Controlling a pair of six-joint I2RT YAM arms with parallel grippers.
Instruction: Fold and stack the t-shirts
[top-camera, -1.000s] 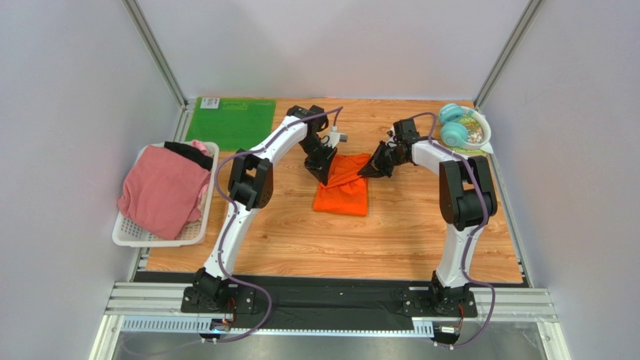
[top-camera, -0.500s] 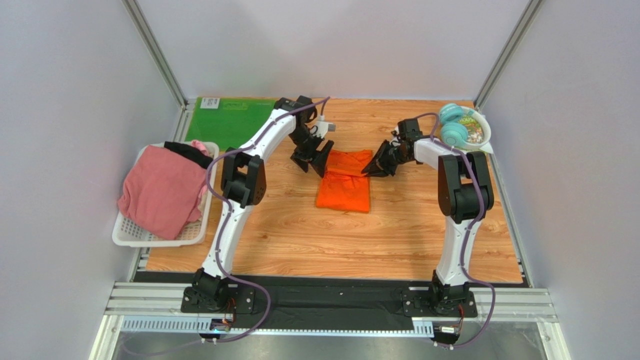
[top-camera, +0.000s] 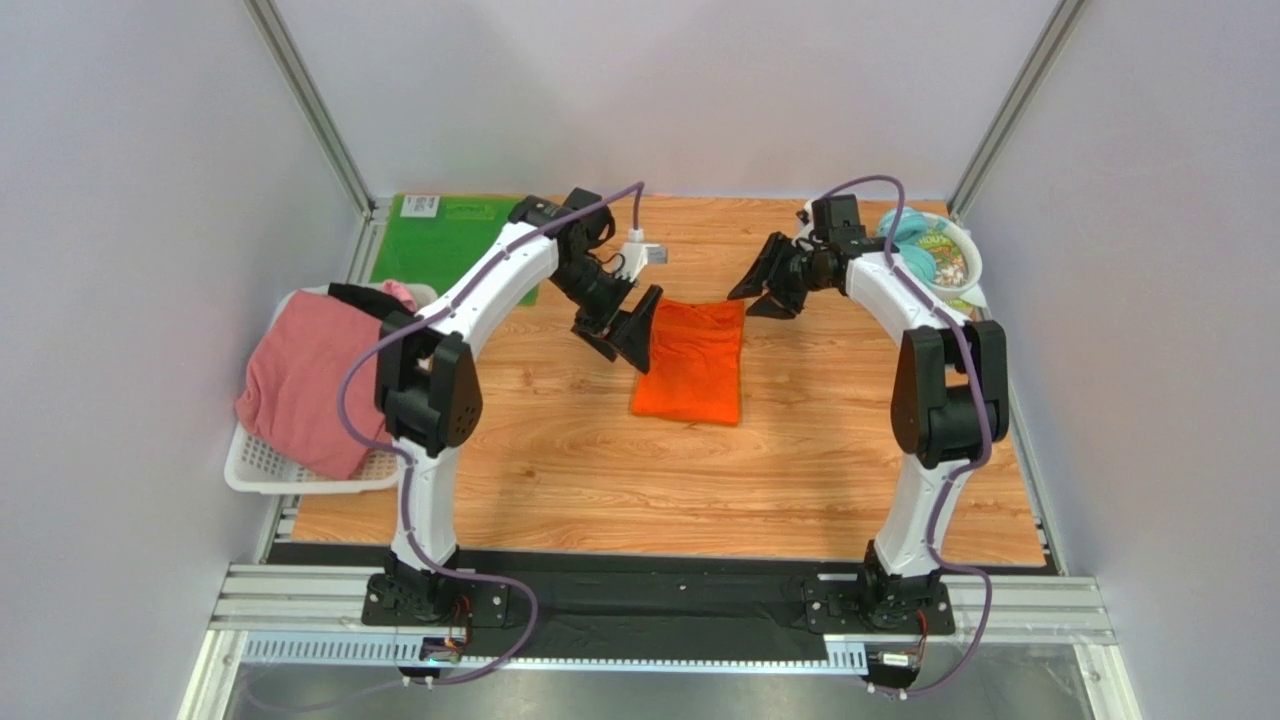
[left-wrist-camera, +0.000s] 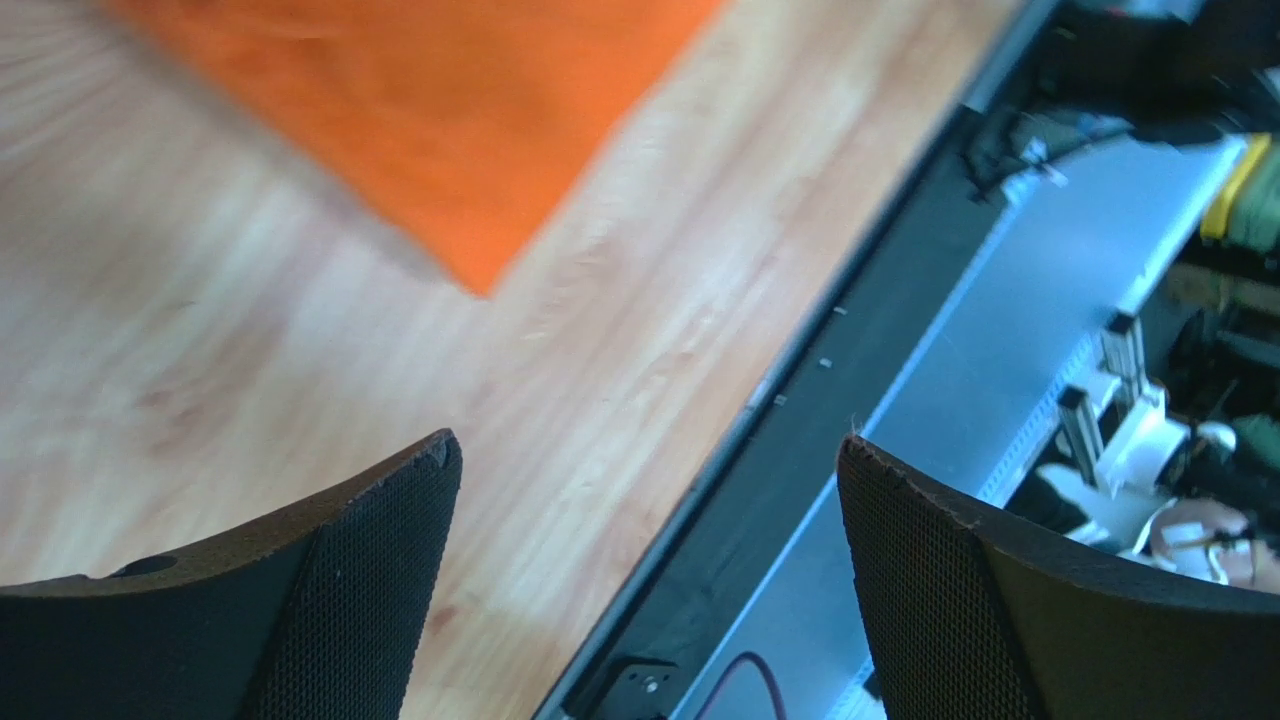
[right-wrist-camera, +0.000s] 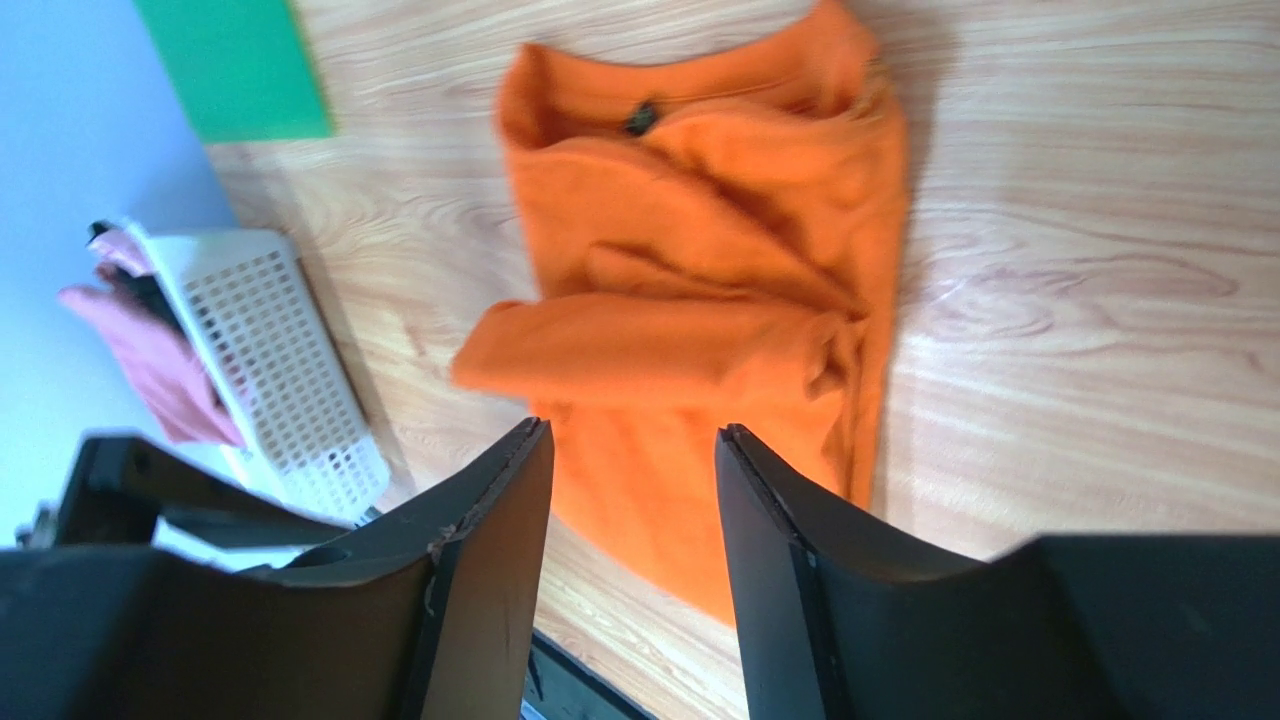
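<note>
The orange t-shirt (top-camera: 691, 360) lies folded on the counter (top-camera: 601, 465), seemingly ready for stacking, so the wide-spread left pincer (top-camera: 628, 323) and half-parted right pincer (top-camera: 763, 285) flank it (both empty).

A flat green mat (top-camera: 451, 237) lies in the wooden tabletop's (top-camera: 601, 465) far left corner. A white lattice plastic basket (top-camera: 271, 458) sits at its left edge, with teal headphones (top-camera: 906, 225) and a white bowl (top-camera: 972, 258) far right.
</note>
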